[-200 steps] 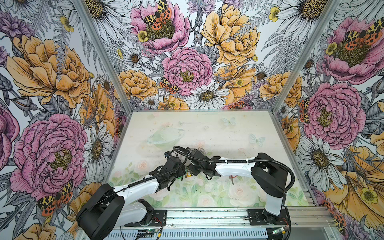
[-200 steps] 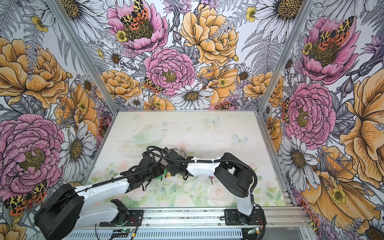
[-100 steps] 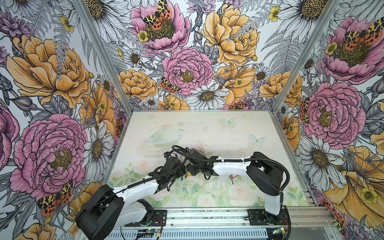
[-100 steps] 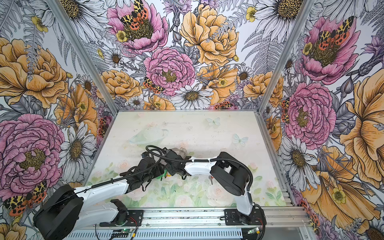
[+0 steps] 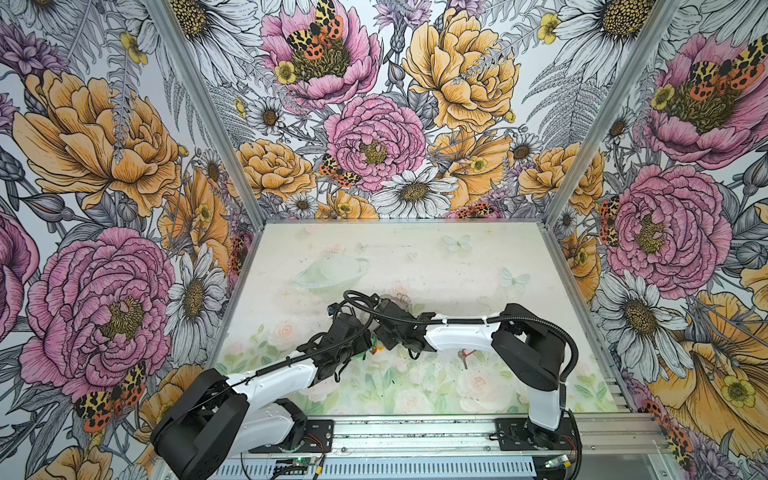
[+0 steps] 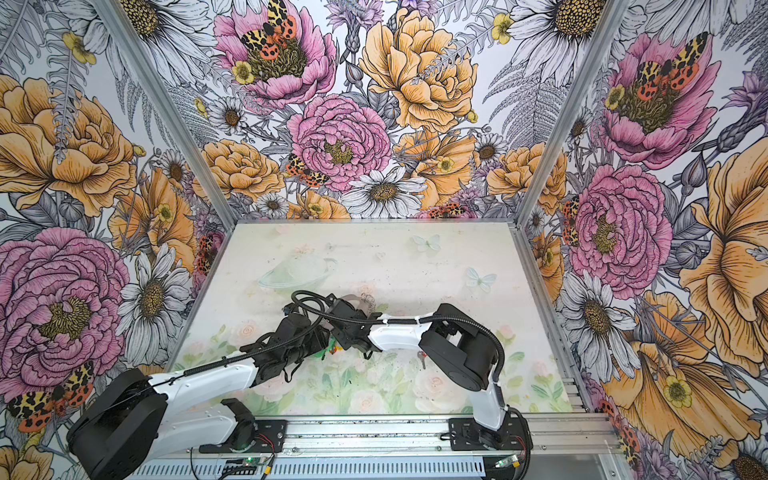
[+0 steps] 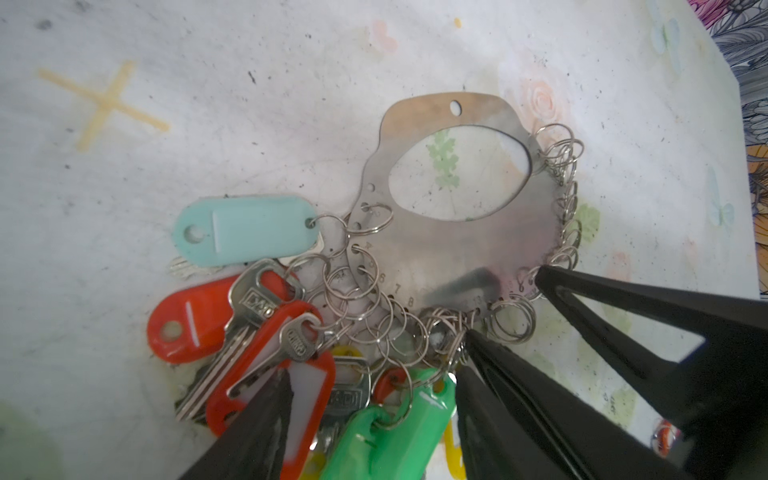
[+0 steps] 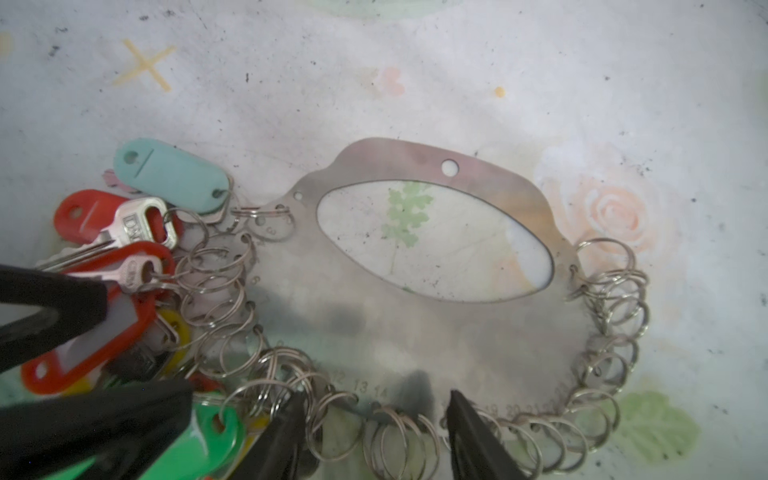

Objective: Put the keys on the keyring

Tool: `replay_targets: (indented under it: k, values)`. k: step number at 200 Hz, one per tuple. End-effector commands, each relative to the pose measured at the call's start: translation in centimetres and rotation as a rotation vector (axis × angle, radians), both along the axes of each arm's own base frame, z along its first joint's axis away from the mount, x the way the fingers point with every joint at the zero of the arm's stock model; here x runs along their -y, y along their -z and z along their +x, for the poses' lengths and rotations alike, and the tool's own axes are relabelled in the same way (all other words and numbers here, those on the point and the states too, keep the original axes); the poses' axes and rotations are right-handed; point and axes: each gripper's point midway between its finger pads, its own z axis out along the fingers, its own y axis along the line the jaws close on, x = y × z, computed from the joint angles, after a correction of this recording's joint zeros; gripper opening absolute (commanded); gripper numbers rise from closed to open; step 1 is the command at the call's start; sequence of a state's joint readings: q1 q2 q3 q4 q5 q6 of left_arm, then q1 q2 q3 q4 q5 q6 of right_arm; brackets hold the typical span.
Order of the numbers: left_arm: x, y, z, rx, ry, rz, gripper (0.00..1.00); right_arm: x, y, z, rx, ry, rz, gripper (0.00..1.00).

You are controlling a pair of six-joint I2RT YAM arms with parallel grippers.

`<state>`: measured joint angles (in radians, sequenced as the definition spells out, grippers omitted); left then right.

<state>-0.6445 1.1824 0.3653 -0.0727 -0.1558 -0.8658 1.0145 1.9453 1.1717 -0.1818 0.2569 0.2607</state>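
Flowered walls (image 5: 374, 137) enclose a pale worktop (image 5: 415, 257). Mid-worktop lies the keyring (image 8: 415, 332), flat, with tagged keys (image 7: 249, 307) bunched at one end of its ringed edge. Left hand (image 7: 372, 372) is spread apart over a red tag (image 7: 309, 386) and green tag (image 7: 395, 424); right hand (image 8: 376, 397) is spread apart, straddling bare rings (image 8: 399, 436).

Keyring (image 8: 415, 332) flat — tagged keys (image 8: 137, 266) clustered at one end.

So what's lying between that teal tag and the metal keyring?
A few small silver rings, overlapping, fill the gap between the teal tag and the keyring. The left wrist view shows this best.
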Motion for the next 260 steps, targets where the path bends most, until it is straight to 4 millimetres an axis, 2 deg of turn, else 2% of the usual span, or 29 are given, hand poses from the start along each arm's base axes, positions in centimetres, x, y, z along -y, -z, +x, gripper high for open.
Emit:
replay_targets:
  k: [1, 60, 100, 137, 186, 260]
  values:
    - [-2.2, 3.2, -2.3, -0.123, -0.029, 0.078, 0.64, 0.1, -1.7, 0.6, 0.053, 0.024, 0.015, 0.54]
    - [-2.3, 3.2, -2.4, -0.125, -0.030, 0.084, 0.64, 0.8, -2.6, 0.8, 0.085, 0.046, 0.011, 0.52]
    - [-2.4, 3.2, -2.4, -0.124, -0.033, 0.085, 0.64, -0.4, -2.9, 0.0, 0.037, 0.005, 0.062, 0.56]
    - [-2.5, 3.3, -2.5, -0.123, -0.036, 0.081, 0.64, -0.6, -2.1, 0.3, 0.036, 0.021, 0.047, 0.60]
    - [-2.5, 3.4, -2.6, -0.126, -0.031, 0.083, 0.64, -0.4, -2.1, 1.4, 0.058, 0.054, 0.037, 0.62]
    - [-2.6, 3.4, -2.7, -0.121, -0.039, 0.077, 0.65, -0.3, -0.5, 1.3, 0.030, 0.062, 0.010, 0.66]
